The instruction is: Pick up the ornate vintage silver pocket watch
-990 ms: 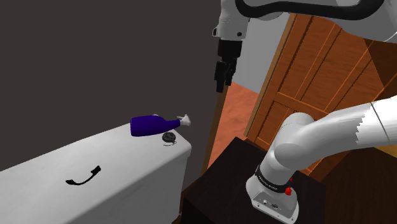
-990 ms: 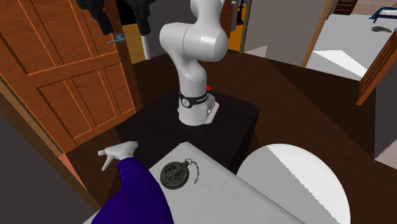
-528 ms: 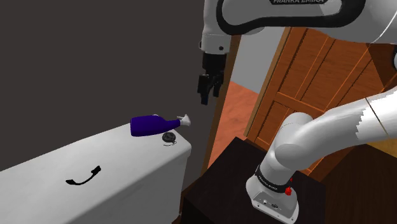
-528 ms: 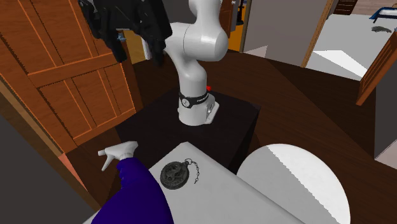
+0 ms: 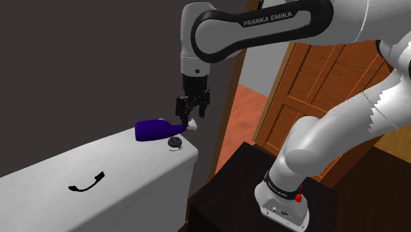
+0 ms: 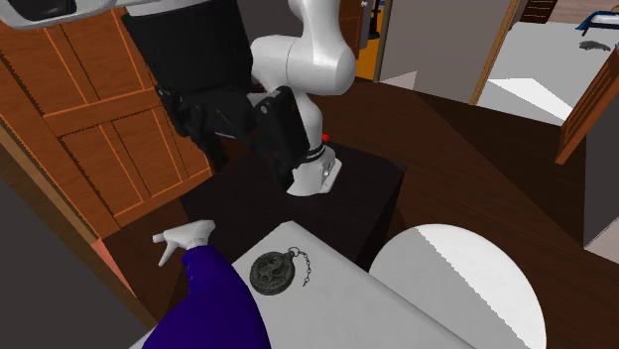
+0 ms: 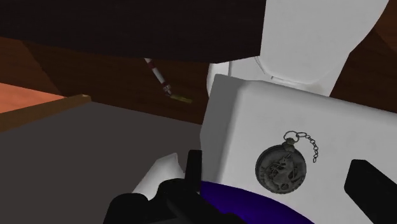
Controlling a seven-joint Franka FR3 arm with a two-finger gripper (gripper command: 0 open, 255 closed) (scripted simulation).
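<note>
The tool [image 5: 191,117] hangs with its fingers apart above the purple spray bottle's [image 5: 153,129] white nozzle, at the centre of the shoulder view. The dark round pocket watch [image 5: 174,142] lies flat just beside that bottle, near the white worktop's [image 5: 132,173] right-hand corner.

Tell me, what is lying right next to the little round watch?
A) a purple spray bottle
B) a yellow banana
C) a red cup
A: the watch lies close beside the purple spray bottle, with no cup or banana there.
</note>
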